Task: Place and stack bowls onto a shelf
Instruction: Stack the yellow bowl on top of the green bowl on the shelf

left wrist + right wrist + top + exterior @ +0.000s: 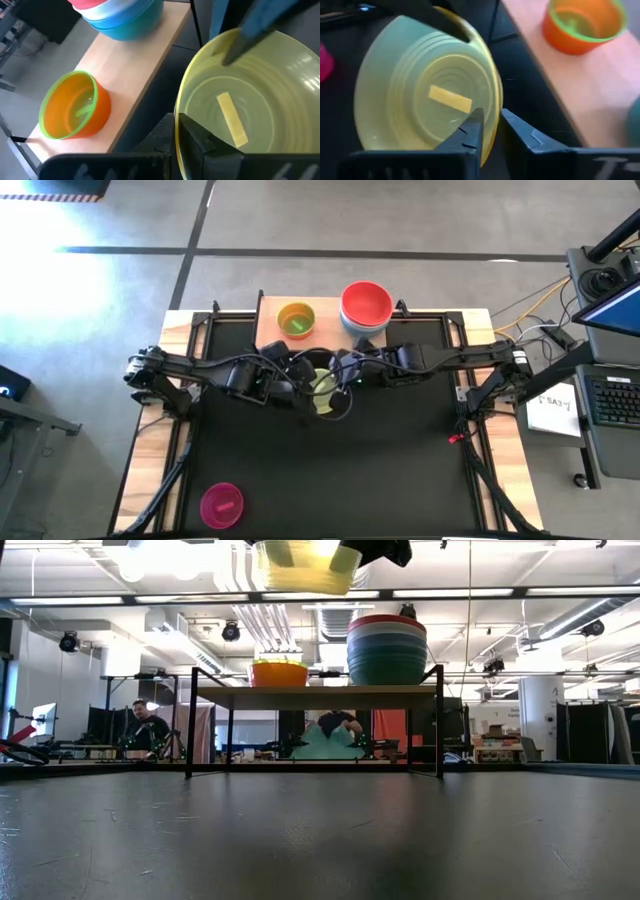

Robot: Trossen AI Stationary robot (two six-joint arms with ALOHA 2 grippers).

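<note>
- The yellow-green bowl is held up in the air above the black table mat, just in front of the shelf and near the middle of its front edge; in the low view it hangs higher than the shelf top.
- The left gripper has its fingers pinched on the yellow-green bowl's rim, one finger inside the wall and one outside.
- The right gripper straddles the opposite side of the same rim, its fingers slightly parted with the rim between them; whether they press on it I cannot tell.
- The shelf stands along the far edge of the table mat.
- On the shelf's left half sits an orange-red bowl with a green bowl nested inside it.
- On the shelf's right half stands a stack of the larger bowls, the red bowl on top, with white, teal and blue-grey ones beneath.
- A magenta bowl rests alone near the front-left corner of the table mat, well apart from the others.
</note>
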